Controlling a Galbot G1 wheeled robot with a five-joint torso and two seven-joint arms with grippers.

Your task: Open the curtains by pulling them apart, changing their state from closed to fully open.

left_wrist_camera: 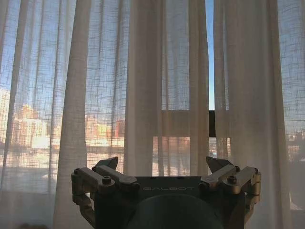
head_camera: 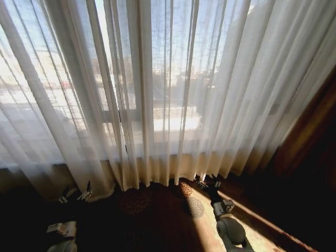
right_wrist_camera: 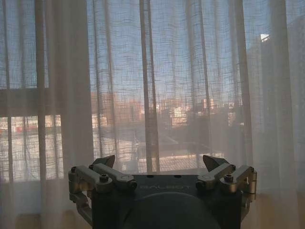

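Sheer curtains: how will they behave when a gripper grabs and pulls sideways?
The curtains probably go floppy: they hang in soft loose pleats. Likely light, since the city shows through the weave. Fabric may bunch rather than slide as one sheet. Both grippers, left gripper and right gripper, are open.

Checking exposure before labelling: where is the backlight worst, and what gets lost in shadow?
Head view: the curtains glow, washed out on the left; the floor and left gripper sink into shadow, the right gripper catches a sun patch. Wrist views: both grippers show as dark silhouettes against the bright fabric.

L gripper (head_camera: 75, 193) & R gripper (head_camera: 208, 183) low, both jaws spread
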